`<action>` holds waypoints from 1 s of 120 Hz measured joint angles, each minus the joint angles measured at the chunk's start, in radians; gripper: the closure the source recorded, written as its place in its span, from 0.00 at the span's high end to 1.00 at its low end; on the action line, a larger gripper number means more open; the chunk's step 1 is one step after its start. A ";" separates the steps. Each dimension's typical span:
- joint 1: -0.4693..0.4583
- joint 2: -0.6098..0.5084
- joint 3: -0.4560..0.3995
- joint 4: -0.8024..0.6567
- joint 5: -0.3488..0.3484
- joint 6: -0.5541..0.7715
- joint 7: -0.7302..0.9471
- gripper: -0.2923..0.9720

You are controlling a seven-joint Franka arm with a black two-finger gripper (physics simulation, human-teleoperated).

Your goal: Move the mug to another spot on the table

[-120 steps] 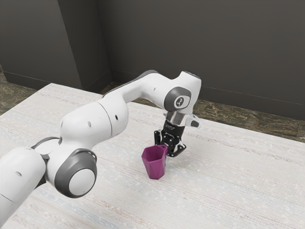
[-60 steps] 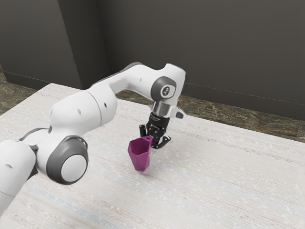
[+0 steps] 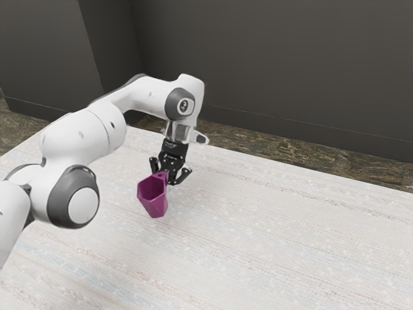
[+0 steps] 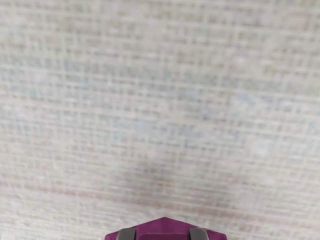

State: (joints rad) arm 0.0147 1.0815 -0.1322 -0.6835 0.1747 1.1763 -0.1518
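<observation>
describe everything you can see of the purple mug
The mug is magenta-purple and faceted, flat angular sides tapering toward the base, matte like plastic, open on top. It hangs tilted, the claw shut on its handle. Its base is low over the pale table; whether they touch is unclear. In the wrist view its rim peeks in just under the hand.

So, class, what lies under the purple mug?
Pale woven table, with a soft shadow on it in the wrist view. The gripper holds the mug tilted by its handle. The mug's own body covers the patch beneath its base, so contact there cannot be seen.
</observation>
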 joint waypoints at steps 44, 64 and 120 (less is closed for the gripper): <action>0.015 0.024 -0.030 -0.025 -0.005 -0.003 -0.008 0.24; 0.029 0.033 -0.039 -0.037 -0.008 0.012 -0.010 0.27; 0.034 -0.017 -0.071 -0.054 -0.013 0.071 -0.014 0.61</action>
State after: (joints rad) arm 0.0488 1.0640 -0.2029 -0.7380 0.1618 1.2474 -0.1655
